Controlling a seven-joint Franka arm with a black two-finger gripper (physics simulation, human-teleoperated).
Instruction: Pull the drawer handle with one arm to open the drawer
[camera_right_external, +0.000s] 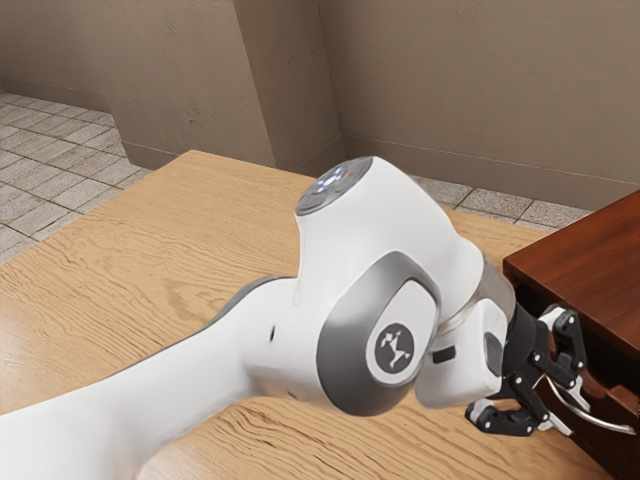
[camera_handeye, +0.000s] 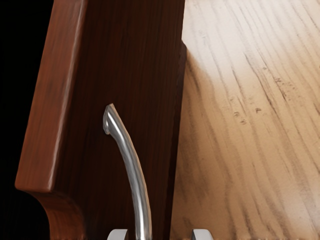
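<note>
Spread pincer (camera_right_external: 552, 390) at drawer handle (camera_right_external: 603, 421)

Soft, even light; the drawer handle (camera_handeye: 133, 170) shows a bright glint.

Exterior view: the camera sits beside the arm (camera_right_external: 380, 300), raised above the table (camera_right_external: 150, 260). It looks down and across the table toward a beige wall corner (camera_right_external: 290, 80) and tiled floor (camera_right_external: 50, 150). Close in, so the arm's white links bulk across the lower frame. A dark wood cabinet (camera_right_external: 590, 260) is clipped at the exterior view's right edge, its metal handle (camera_right_external: 598, 420) just inside frame.

Wrist view: the camera rides at the arm's end, very near the drawer front (camera_handeye: 125, 60). It sights along the handle (camera_handeye: 131, 170), with the table (camera_handeye: 250, 125) running beside the cabinet.

Shared: handle, dark wood face, a strip of table.
</note>
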